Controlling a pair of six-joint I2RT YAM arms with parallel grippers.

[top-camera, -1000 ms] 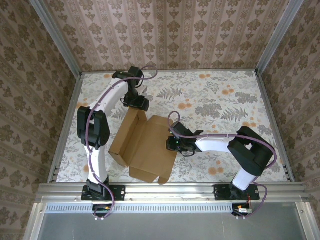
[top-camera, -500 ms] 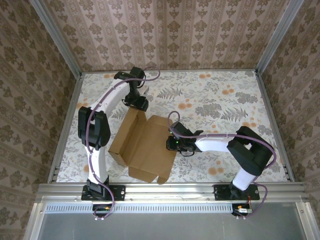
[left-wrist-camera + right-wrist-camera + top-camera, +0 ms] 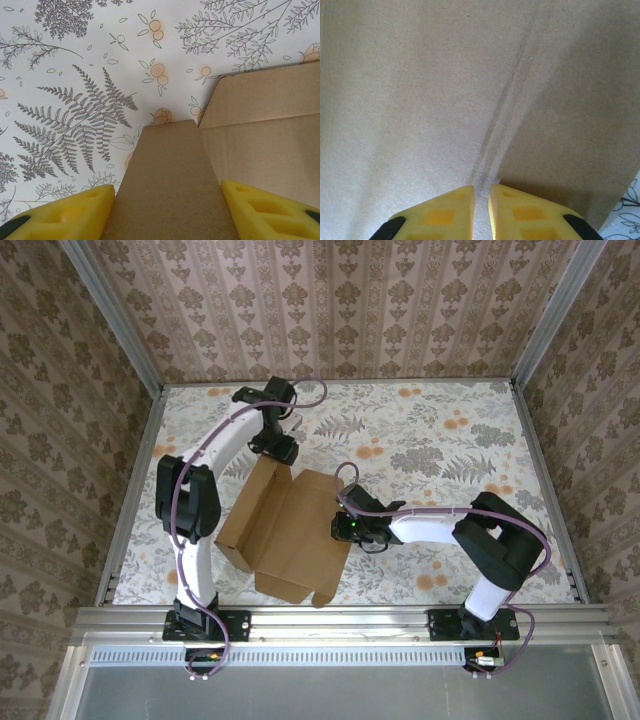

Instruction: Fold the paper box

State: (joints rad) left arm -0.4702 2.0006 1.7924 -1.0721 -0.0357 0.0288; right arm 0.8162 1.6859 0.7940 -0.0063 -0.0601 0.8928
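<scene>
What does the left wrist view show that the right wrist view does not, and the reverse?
Left wrist: a flap of the paper box between the wide-apart fingers of the left end effector, with fern-print table beyond. Right wrist: a double crease running to the nearly closed right end effector. Both: brown cardboard, yellow fingers, some printed table.

Brown flap at centre: the paper box (image 3: 170, 180) runs off the bottom and right edges of the left wrist view. The frame crops the left fingers (image 3: 65, 215) either side of the flap, which they grip. At the right wrist, the box passes all four edges and the right fingers (image 3: 437, 215) are cut below. From above, both pairs are too small to read.
</scene>
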